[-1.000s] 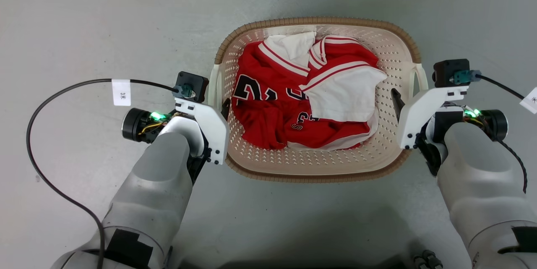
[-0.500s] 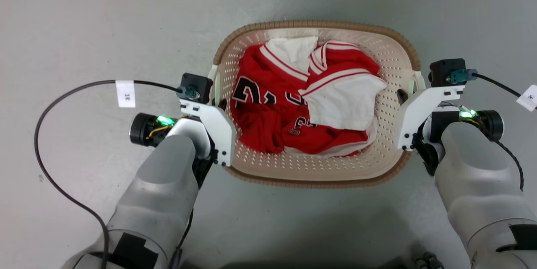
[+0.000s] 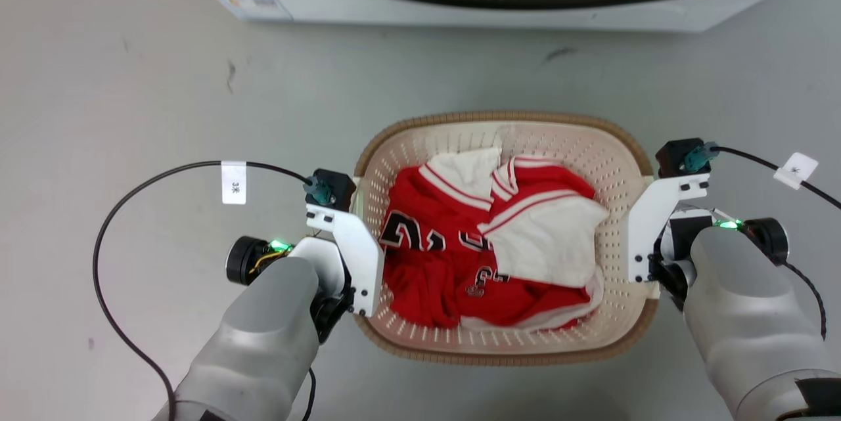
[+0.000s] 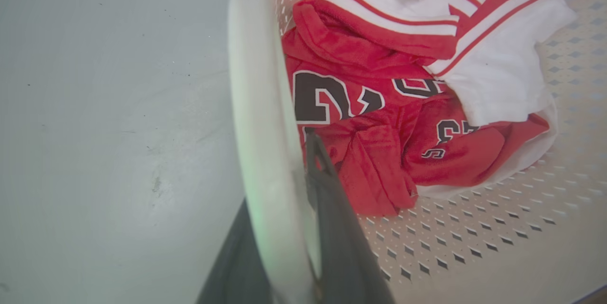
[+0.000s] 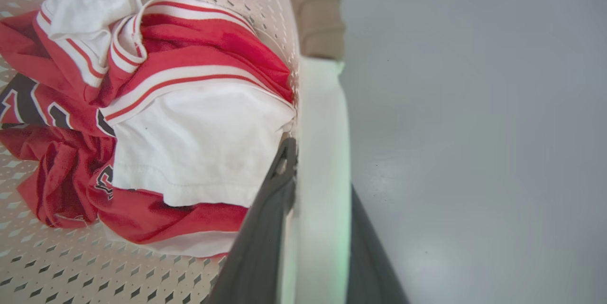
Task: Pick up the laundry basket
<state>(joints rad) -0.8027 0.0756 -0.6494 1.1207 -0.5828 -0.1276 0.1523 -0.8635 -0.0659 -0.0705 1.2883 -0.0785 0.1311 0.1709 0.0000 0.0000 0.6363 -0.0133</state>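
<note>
The laundry basket (image 3: 506, 117), cream perforated plastic with a brown woven-look rim, sits in the middle of the head view and holds red-and-white jerseys (image 3: 486, 243). My left gripper (image 3: 358, 240) is at the basket's left side. In the left wrist view this gripper (image 4: 284, 190) is shut on the white side handle (image 4: 256, 105), with one dark finger on each side of it. My right gripper (image 3: 640, 234) is at the basket's right side. In the right wrist view it (image 5: 322, 171) clamps the other white handle (image 5: 322, 119) the same way.
A white washing machine (image 3: 460, 7) with a dark round door spans the top of the head view, just beyond the basket. Grey floor (image 3: 131, 79) surrounds the basket. Black cables with white tags (image 3: 234, 182) loop outward from both wrists.
The head camera has shifted, bringing the washing machine into view. Both grippers have closed on the handles and risen a little. The basket stays between the arms.
</note>
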